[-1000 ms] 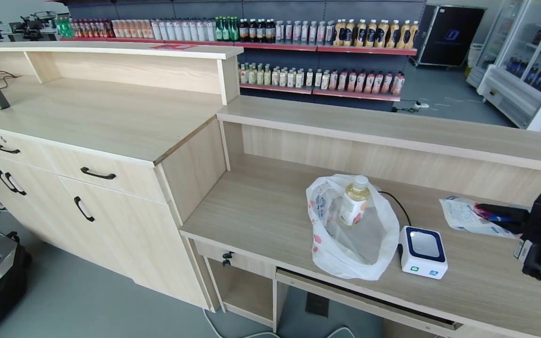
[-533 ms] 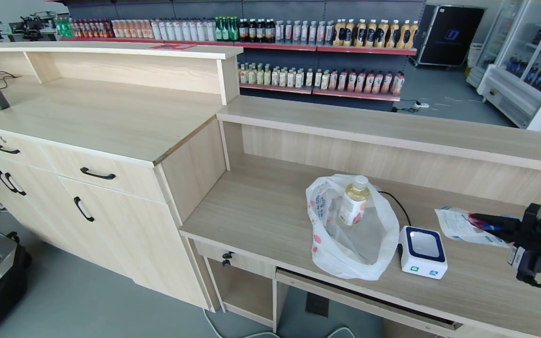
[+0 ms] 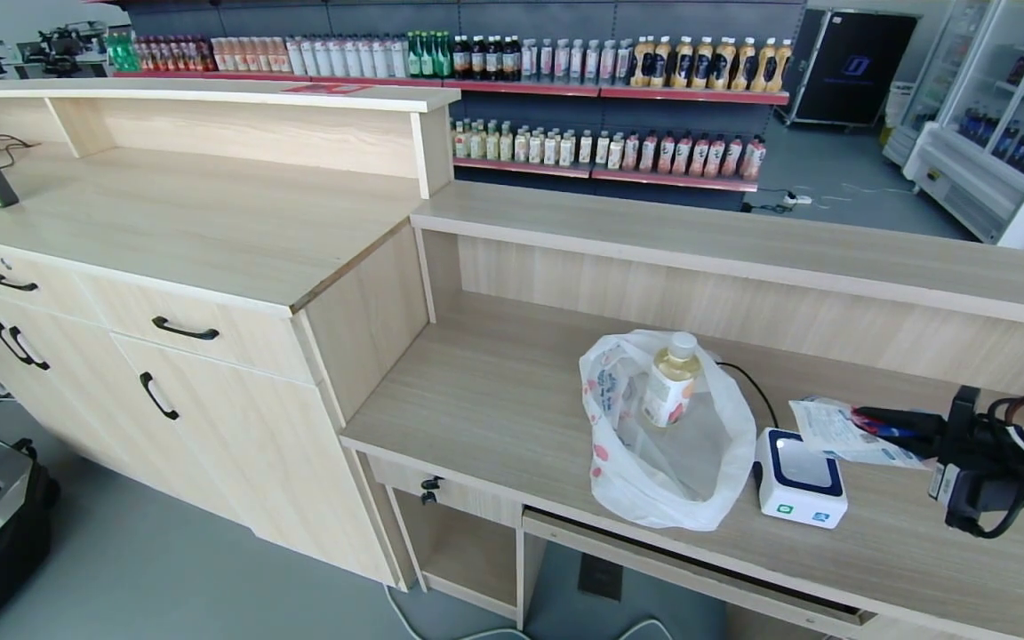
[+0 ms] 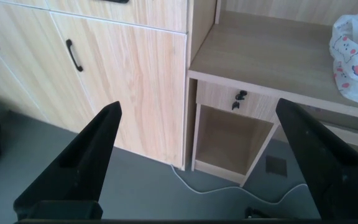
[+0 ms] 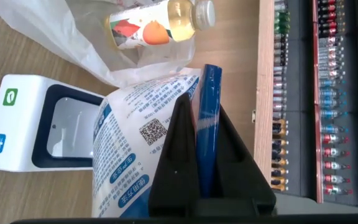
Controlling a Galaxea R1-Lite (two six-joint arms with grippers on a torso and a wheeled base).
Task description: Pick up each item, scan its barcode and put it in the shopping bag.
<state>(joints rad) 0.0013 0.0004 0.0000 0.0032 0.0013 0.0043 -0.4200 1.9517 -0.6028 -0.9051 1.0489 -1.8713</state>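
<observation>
Just right of the scanner (image 3: 798, 477), holding the packet (image 3: 836, 429) pinched by one end between the jaws of the right gripper (image 3: 876, 416), likely for showing its code before bagging beside the bottle (image 3: 670, 382) in the shopping bag (image 3: 619, 480); hanging the left gripper (image 4: 197, 104) low, jaws wide.

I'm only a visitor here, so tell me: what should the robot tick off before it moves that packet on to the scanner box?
1. Grip on the packet: ok. The right gripper is shut on its edge.
2. Barcode turned toward the scanner: cannot tell. A square code faces the wrist camera, and the other side is hidden.
3. Scanner window uncovered: not fully in the head view.
4. Shopping bag open at the top: ok.
5. Room left in the bag: ok. One bottle stands inside.
6. Left gripper out of the way: ok. It is open and well away from the bag.
</observation>
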